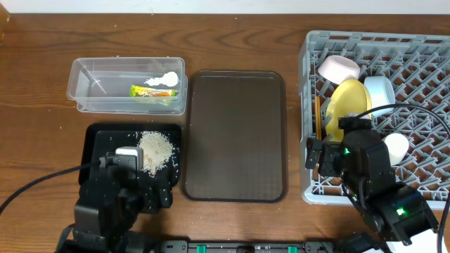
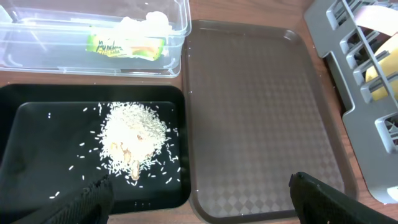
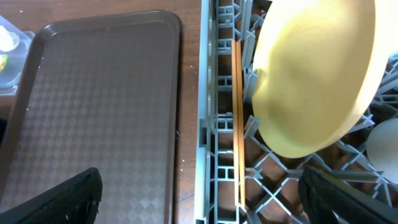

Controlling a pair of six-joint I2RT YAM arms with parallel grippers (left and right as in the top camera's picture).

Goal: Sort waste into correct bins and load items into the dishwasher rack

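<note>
The clear tub [image 1: 88,84] holds the green-and-orange wrapper [image 1: 153,91] and the white scrap [image 1: 163,80]; both also show in the left wrist view, the wrapper [image 2: 126,46] below the scrap [image 2: 146,23]. The black tray [image 1: 95,140] holds a heap of rice [image 1: 155,150]. The grey rack [image 1: 422,56] holds the yellow plate [image 1: 349,105], pinkish-white bowl [image 1: 339,68], light blue bowl [image 1: 380,91], pale green cup [image 1: 396,146] and chopsticks [image 3: 237,118]. My left gripper [image 2: 202,205] is open and empty over the black tray's near edge. My right gripper [image 3: 202,202] is open and empty over the rack's left wall.
The dark brown serving tray [image 1: 235,137] lies between the black tray and the rack, with nothing on it. Loose rice grains [image 2: 84,146] are scattered across the black tray. Cables run from both arms at the table's front.
</note>
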